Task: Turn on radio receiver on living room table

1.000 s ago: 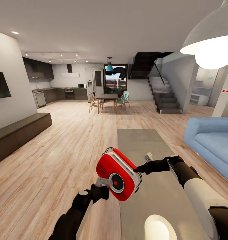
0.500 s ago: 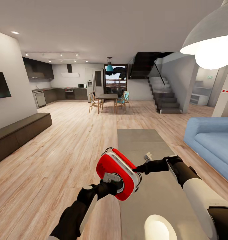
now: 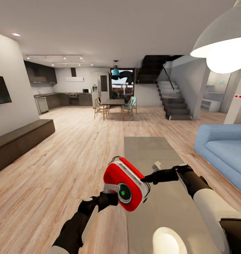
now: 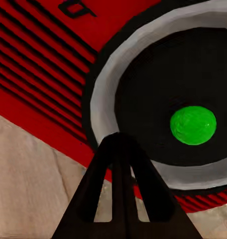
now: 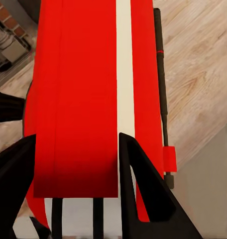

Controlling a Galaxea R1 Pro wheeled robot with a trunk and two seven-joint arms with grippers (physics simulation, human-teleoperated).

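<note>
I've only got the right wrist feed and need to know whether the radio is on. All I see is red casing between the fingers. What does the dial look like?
Observer: In the left wrist view, the dial on the radio receiver has a bright green dot at its centre.
Operator: Where's the left arm?
Observer: The left gripper has its fingers together, with the tip beside the dial's rim. I cannot tell if it touches.
Operator: Is the radio sitting on the table?
Observer: No. The head view shows it tilted and lifted off the table, near its left edge, clamped by the right gripper.
</note>
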